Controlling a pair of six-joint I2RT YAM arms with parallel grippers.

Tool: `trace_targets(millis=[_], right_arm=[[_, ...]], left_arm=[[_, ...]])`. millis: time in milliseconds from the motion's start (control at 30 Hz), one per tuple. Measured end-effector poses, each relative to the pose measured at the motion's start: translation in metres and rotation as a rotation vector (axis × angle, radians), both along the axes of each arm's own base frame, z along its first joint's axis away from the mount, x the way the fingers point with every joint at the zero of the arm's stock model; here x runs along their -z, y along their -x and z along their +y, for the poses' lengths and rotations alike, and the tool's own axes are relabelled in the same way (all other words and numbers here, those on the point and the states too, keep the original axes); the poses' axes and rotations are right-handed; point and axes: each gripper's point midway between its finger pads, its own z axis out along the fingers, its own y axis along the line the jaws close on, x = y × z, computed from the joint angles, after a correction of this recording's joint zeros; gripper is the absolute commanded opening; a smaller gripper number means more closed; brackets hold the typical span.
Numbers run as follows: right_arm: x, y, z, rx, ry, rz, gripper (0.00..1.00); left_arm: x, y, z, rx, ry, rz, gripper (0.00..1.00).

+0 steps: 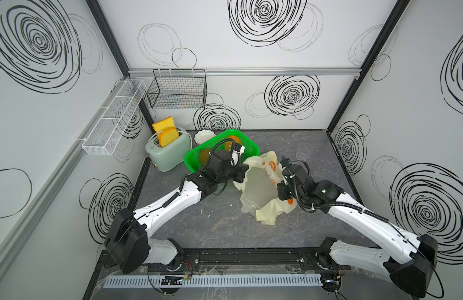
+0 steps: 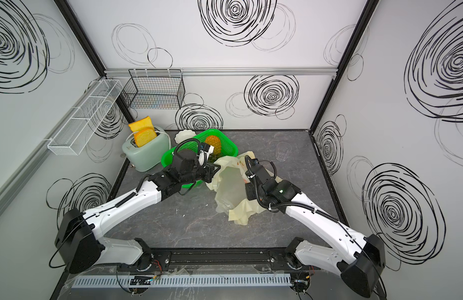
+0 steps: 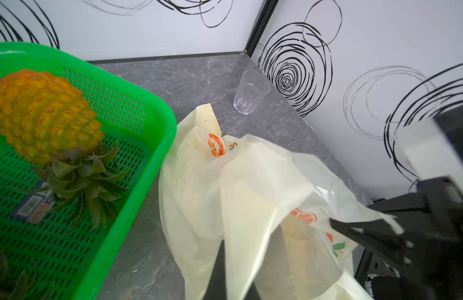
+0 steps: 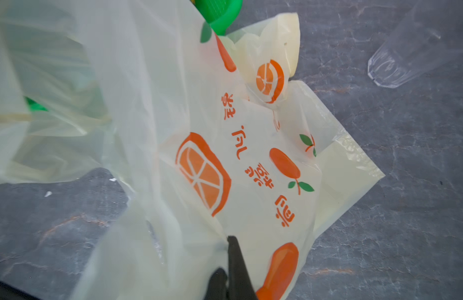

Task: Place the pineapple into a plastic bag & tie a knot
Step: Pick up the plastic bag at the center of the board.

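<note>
The plastic bag, pale yellow with orange fruit prints, stands mouth-up on the table between my two arms. My left gripper is shut on the bag's rim on the basket side. My right gripper is shut on the opposite, printed wall, its black fingers pressed together with film between them. Together they hold the mouth spread. The pineapple lies in the green basket, partly hidden by my left arm in both top views. No knot is in view.
The green basket touches the bag's left side, and the leaves of a second fruit show in it. A clear cup stands behind the bag. A toaster with bread and a white dish sit at the back left.
</note>
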Motion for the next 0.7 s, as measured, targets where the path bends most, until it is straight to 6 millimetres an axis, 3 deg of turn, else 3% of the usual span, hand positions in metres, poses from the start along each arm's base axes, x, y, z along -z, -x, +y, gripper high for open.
trace_targets(millis=[200,367,400,500,633,700], right_arm=[[-0.067,0.004,0.009,-0.052,-0.100,-0.058,0.00],[-0.092,0.006,0.012,-0.067,-0.131,-0.050,0.00],[-0.093,0.006,0.013,-0.069,-0.135,-0.046,0.00],[-0.079,0.007,0.013,-0.073,-0.137,-0.009,0.00],[-0.029,0.012,0.005,-0.063,-0.094,0.087,0.00],[-0.004,0.016,0.001,-0.058,-0.071,0.143,0.00]], left_arm=[[-0.041,-0.010,-0.018,0.107,-0.049,-0.111,0.00],[-0.071,-0.018,-0.027,0.161,-0.075,-0.198,0.02],[-0.074,-0.019,-0.028,0.166,-0.080,-0.213,0.07],[-0.067,-0.025,-0.029,0.173,-0.106,-0.226,0.21],[-0.045,-0.046,-0.030,0.151,-0.121,-0.205,0.41],[-0.034,-0.053,-0.031,0.143,-0.126,-0.183,0.46]])
